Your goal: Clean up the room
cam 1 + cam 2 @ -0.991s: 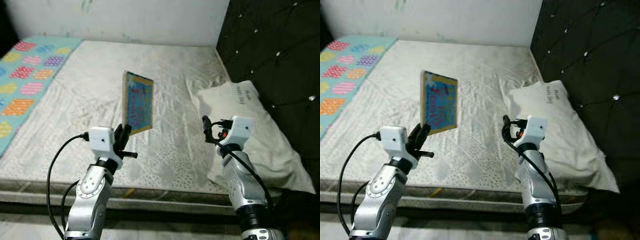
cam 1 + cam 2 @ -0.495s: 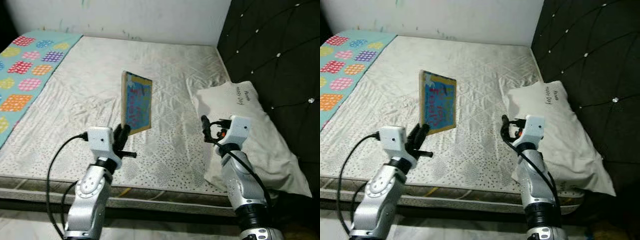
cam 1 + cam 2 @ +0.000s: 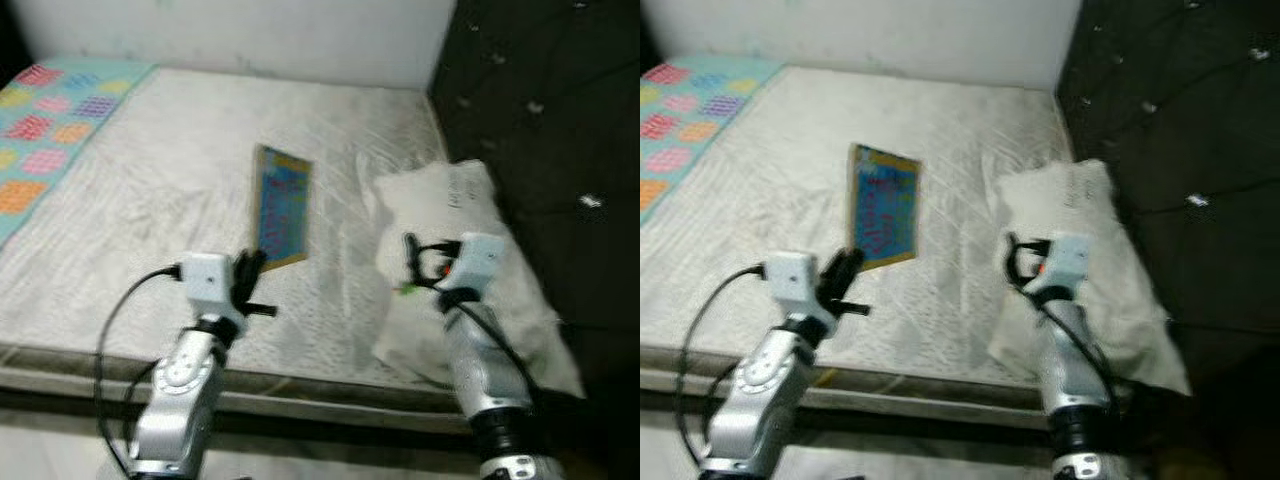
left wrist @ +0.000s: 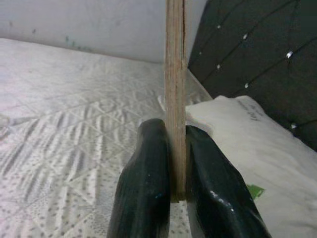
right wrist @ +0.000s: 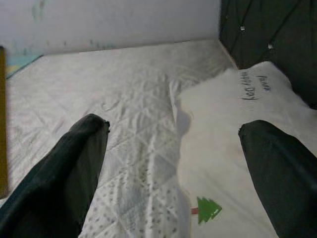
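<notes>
1. I stand at the long side of a bed (image 3: 150, 190) covered in a pale quilted sheet, and both head views are a little blurred.
2. My left claw (image 3: 247, 272) is raised above the near part of the bed, its 2 black fingers (image 4: 148, 188) pressed tight on the bottom edge of a board (image 3: 282, 205).
3. The board is thin and wooden, held upright above the sheet, with a blue picture face and a tan rim; from my left wrist I see it edge-on between the fingers.
4. My right claw (image 3: 412, 258) is held up beside the pillow (image 3: 470, 280), holding nothing, with its 2 fingers (image 5: 59, 173) spread wide apart.
5. The white pillow lies on the bed's right side, against a dark tufted headboard (image 3: 540, 110). It carries handwriting near one end and a small green tree mark (image 5: 208, 209).
6. A blanket (image 3: 55, 110) in teal with coloured squares lies along the far left side of the bed.
7. A pale wall (image 3: 240, 35) stands behind the bed.
</notes>
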Available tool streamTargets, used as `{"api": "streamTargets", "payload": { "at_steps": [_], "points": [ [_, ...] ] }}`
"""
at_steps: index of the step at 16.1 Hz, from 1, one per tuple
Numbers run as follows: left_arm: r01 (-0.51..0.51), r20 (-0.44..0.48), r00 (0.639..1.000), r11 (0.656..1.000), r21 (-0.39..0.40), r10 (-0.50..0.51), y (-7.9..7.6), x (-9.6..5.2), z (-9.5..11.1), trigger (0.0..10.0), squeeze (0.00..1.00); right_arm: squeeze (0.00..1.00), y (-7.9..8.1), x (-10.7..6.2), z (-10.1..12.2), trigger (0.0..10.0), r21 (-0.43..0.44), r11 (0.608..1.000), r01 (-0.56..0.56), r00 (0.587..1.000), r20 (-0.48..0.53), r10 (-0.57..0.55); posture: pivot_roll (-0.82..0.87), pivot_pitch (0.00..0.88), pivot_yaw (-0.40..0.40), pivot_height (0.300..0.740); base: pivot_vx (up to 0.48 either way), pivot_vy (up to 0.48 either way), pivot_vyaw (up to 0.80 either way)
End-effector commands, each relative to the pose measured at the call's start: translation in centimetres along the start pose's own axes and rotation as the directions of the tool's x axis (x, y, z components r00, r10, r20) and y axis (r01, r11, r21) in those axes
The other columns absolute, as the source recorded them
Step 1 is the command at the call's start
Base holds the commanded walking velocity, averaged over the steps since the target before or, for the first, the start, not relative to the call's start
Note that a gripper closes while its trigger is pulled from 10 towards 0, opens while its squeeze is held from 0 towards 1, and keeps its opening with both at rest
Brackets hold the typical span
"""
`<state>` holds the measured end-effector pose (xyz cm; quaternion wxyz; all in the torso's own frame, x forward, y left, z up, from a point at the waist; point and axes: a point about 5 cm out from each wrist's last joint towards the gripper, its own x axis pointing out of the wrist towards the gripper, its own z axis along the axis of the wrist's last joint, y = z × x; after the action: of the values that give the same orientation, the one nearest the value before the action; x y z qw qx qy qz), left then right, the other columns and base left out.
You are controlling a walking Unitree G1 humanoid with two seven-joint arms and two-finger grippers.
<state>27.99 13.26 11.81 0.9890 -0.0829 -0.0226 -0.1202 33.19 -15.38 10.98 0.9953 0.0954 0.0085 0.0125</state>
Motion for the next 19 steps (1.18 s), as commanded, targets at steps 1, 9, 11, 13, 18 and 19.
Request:
{"api": "streamTargets", "payload": {
  "at_steps": [1, 9, 11, 13, 18, 19],
  "points": [
    [0.013, 0.038, 0.999, 1.0, 0.013, -0.013, -0.3, 0.2, 0.8, 10.0, 0.0, 0.0, -0.7, 0.0, 0.3, 10.0, -0.01, 1.0, 0.016, 1.0, 0.007, -0.016, -0.02, 0.089, -0.033, 0.74, 0.0, 0.0, 0.0],
    [0.06, -0.045, 0.997, 0.995, 0.075, -0.057, 0.9, -2.7, 0.9, 10.0, 0.0, 0.0, -1.6, -0.9, 0.2, 10.0, -0.02, 1.0, 0.006, 1.0, -0.008, -0.006, 0.01, 0.093, -0.076, 0.74, 0.0, 0.0, 0.0],
    [0.076, -0.052, 0.996, 0.997, -0.003, -0.076, 0.2, -3.2, 0.6, 10.0, 0.0, 0.0, -2.0, -1.6, -0.2, 10.0, -0.029, 0.999, 0.014, 1.0, -0.021, -0.015, 0.0, 0.099, -0.087, 0.74, 0.0, 0.0, 0.0],
    [0.052, -0.045, 0.997, 0.996, -0.075, -0.056, -0.2, -3.6, 0.3, 10.0, 0.0, 0.0, -2.4, -2.2, -0.3, 10.0, -0.046, 0.999, 0.009, 0.999, -0.037, -0.01, -0.01, 0.105, -0.097, 0.74, 0.0, 0.0, 0.0],
    [-0.154, -0.036, 0.988, 0.982, -0.11, 0.151, 1.4, -5.6, 0.4, 10.0, 0.0, 0.0, -4.5, -3.0, -0.3, 10.0, -0.081, 0.996, 0.033, 0.996, -0.08, -0.04, 0.02, 0.127, -0.129, 0.74, 0.0, 0.0, -0.57],
    [-0.159, -0.034, 0.987, 0.981, -0.111, 0.156, 1.4, -5.6, 0.4, 10.0, 0.0, 0.0, -4.5, -3.0, -0.3, 10.0, -0.08, 0.996, 0.033, 0.996, -0.083, -0.039, 0.02, 0.127, -0.129, 0.74, 0.0, 0.0, -0.8]
  ]
}}
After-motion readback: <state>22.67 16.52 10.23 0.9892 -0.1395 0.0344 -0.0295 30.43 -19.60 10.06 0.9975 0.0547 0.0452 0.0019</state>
